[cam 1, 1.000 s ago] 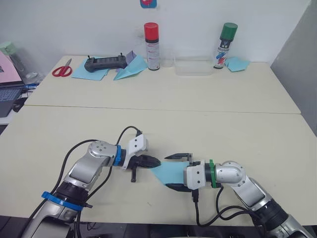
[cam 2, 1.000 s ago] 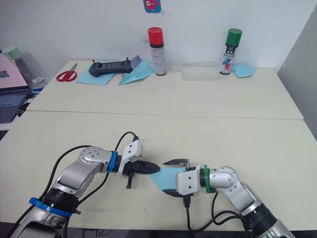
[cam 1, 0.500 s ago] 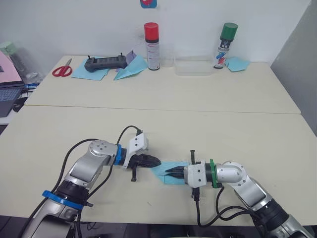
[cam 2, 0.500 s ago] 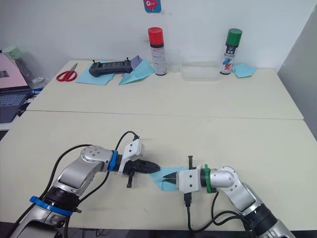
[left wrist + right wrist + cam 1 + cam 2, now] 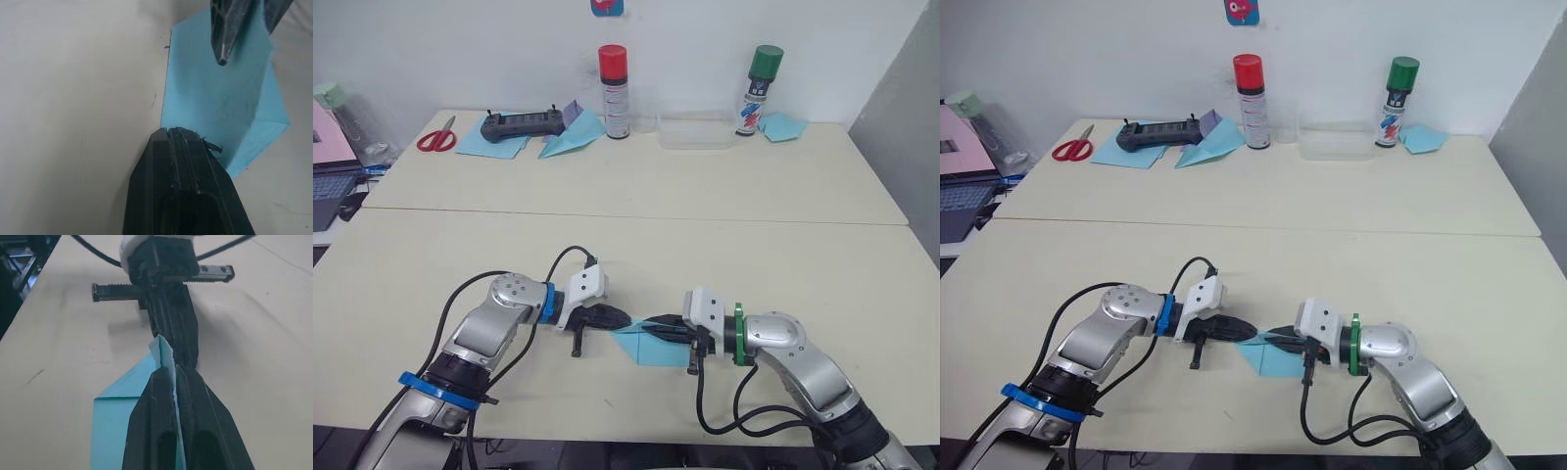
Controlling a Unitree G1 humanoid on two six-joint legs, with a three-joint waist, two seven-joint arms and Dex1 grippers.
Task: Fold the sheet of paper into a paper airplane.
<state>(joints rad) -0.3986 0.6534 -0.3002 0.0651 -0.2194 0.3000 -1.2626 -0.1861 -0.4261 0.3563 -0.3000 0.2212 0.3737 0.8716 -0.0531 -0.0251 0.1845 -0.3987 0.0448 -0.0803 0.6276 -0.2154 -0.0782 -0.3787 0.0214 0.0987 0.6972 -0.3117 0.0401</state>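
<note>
The light blue sheet of paper point(image 5: 658, 351) lies near the front edge of the near table, part folded, with a pointed left end. My right gripper point(image 5: 653, 326) reaches in from the right and is shut on a raised fold of it. In the right wrist view a thin blue edge point(image 5: 161, 352) runs between the closed fingers point(image 5: 161, 431). My left gripper point(image 5: 625, 318) comes from the left and is shut, its tip resting at the paper's left corner point(image 5: 215, 103). The two grippers' tips nearly meet. The paper airplane shape is not formed here.
On the far table stand red scissors point(image 5: 435, 140), a black controller point(image 5: 517, 125) on blue paper, a wider blue paper dart point(image 5: 570, 140), a red-capped can point(image 5: 613, 90), a clear box point(image 5: 693, 130), a green-capped can point(image 5: 760, 90) and a small blue paper lump point(image 5: 783, 125). A laptop point(image 5: 328, 181) sits far left.
My right gripper, open around the paper a second ago, has shut on it and its wrist has rolled over, lifting a fold. The left gripper has stayed put.
</note>
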